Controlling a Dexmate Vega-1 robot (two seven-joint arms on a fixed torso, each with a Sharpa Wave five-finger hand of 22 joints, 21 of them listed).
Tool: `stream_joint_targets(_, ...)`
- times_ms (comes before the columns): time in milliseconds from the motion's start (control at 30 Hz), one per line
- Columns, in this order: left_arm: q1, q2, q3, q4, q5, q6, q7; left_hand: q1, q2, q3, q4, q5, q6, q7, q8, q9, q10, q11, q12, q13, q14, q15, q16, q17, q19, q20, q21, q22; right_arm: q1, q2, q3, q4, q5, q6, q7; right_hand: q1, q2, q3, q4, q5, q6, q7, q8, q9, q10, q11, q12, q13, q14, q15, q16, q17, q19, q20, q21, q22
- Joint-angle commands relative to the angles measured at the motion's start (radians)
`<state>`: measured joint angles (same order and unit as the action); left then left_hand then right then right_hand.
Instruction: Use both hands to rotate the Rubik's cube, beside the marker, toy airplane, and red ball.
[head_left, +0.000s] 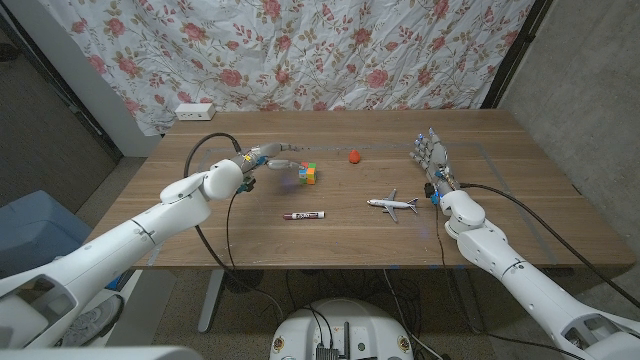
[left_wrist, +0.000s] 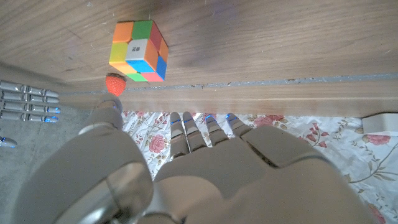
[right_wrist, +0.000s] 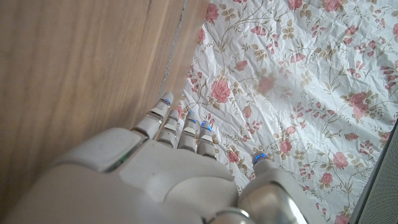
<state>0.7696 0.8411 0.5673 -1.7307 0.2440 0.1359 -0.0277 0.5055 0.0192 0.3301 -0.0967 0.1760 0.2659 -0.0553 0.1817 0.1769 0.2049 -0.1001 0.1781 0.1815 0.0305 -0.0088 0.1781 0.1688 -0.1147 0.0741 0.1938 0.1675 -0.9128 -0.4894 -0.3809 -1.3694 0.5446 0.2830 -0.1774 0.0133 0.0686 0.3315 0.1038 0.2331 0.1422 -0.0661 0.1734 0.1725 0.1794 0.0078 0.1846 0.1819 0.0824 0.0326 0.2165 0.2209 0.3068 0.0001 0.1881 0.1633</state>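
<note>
The Rubik's cube (head_left: 309, 174) (left_wrist: 139, 51) sits on the wooden table (head_left: 520, 215), a little left of its middle. My left hand (head_left: 268, 158) (left_wrist: 186, 168) is just left of the cube, fingers stretched toward it and apart from it, holding nothing. The red ball (head_left: 354, 155) (left_wrist: 115, 83) lies behind and to the right of the cube. A marker (head_left: 303, 215) lies in front of the cube, and the white toy airplane (head_left: 392, 204) to the marker's right. My right hand (head_left: 432, 160) (right_wrist: 168, 162) stands far right of the ball, fingers straight and apart, empty.
A floral cloth (head_left: 380, 50) (right_wrist: 298, 74) hangs behind the table's far edge. A white power strip (head_left: 194, 111) sits on the back left corner. Black cables (head_left: 205, 150) loop off both arms over the table.
</note>
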Motion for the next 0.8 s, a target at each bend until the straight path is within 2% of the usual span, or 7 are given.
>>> stream_joint_targets(33,0.033,-0.041,-0.064,0.121,-0.201,-0.159,0.068,0.001,0.029,0.007,0.006,0.008,0.003,0.017,0.003,0.001,-0.003,0.016,0.006,0.0,0.007,0.008,0.004,0.002,0.009,0.0,0.002,0.004,0.001,0.001,-0.008,-0.016,-0.008,-0.006,0.0,-0.004,-0.002,0.001,0.003,0.004,-0.003,0.001,0.004,0.003,0.014,-0.006,0.006,-0.001,0.009,-0.003,0.004,0.005,0.008,-0.003,-0.001,0.001)
stream_joint_targets(233,0.03,-0.07,-0.073,0.181,-0.262,-0.214,0.089,-0.023,0.048,0.008,0.017,0.007,-0.018,0.027,-0.004,0.0,-0.017,0.033,0.005,0.0,0.007,0.008,0.004,0.003,0.014,-0.004,0.002,0.004,0.013,0.004,-0.017,-0.008,-0.015,-0.01,0.005,-0.004,-0.002,-0.001,0.004,0.004,-0.004,0.002,0.005,0.002,0.011,-0.006,0.005,-0.001,0.009,-0.003,0.003,0.005,0.008,-0.003,-0.001,0.001)
stream_joint_targets(267,0.026,-0.075,-0.072,0.196,-0.268,-0.227,0.091,-0.037,0.055,0.006,0.025,0.006,-0.018,0.027,-0.004,0.001,-0.017,0.034,0.007,0.0,0.006,0.008,0.004,0.005,0.015,-0.005,0.001,0.004,0.016,0.006,-0.018,-0.004,-0.014,-0.009,0.009,-0.004,-0.002,-0.001,0.005,0.004,-0.005,0.002,0.005,0.002,0.01,-0.005,0.004,-0.001,0.009,-0.005,0.003,0.005,0.008,-0.003,-0.002,0.001)
stream_joint_targets(500,0.024,-0.118,-0.078,0.259,-0.326,-0.274,0.124,-0.062,0.064,0.003,0.036,0.006,-0.029,0.037,-0.006,0.0,-0.025,0.041,0.007,0.0,0.003,0.007,0.003,0.005,0.021,-0.009,0.002,0.004,0.033,0.015,-0.023,0.012,-0.023,-0.006,0.005,-0.004,-0.002,-0.003,0.007,0.005,-0.008,0.007,0.006,0.002,0.009,-0.004,0.004,-0.001,0.008,-0.006,0.003,0.005,0.007,-0.004,-0.003,0.001)
stream_joint_targets(567,0.028,-0.135,-0.082,0.272,-0.339,-0.28,0.147,-0.07,0.069,0.002,0.04,0.006,-0.033,0.042,-0.007,0.0,-0.026,0.043,0.008,0.0,0.002,0.007,0.003,0.006,0.022,-0.01,0.002,0.004,0.038,0.023,-0.024,0.025,-0.021,0.003,0.01,-0.004,-0.002,-0.004,0.008,0.005,-0.009,0.007,0.006,0.002,0.011,-0.005,0.004,-0.001,0.008,-0.005,0.003,0.005,0.006,-0.003,-0.003,0.001)
stream_joint_targets(700,0.029,-0.19,-0.085,0.333,-0.381,-0.33,0.181,-0.087,0.079,0.002,0.048,0.008,-0.041,0.043,-0.007,-0.001,-0.026,0.045,0.01,-0.001,0.009,0.004,0.005,0.005,0.034,-0.012,0.005,0.004,0.046,0.043,-0.028,0.059,-0.022,0.032,0.015,-0.004,0.011,-0.001,0.014,0.007,-0.005,0.007,0.009,0.002,0.018,-0.01,0.007,-0.001,0.016,-0.026,0.006,0.006,0.015,-0.01,0.0,0.001)
stream_joint_targets(800,0.027,-0.205,-0.081,0.347,-0.388,-0.336,0.196,-0.093,0.083,0.002,0.051,0.009,-0.041,0.045,-0.006,-0.001,-0.024,0.046,0.011,-0.001,0.014,0.004,0.007,0.005,0.041,-0.012,0.007,0.004,0.048,0.052,-0.029,0.073,-0.017,0.041,0.021,-0.003,0.012,-0.001,0.015,0.008,0.0,0.01,0.011,0.002,0.022,-0.011,0.008,-0.001,0.019,-0.026,0.007,0.006,0.018,-0.009,0.001,0.001)
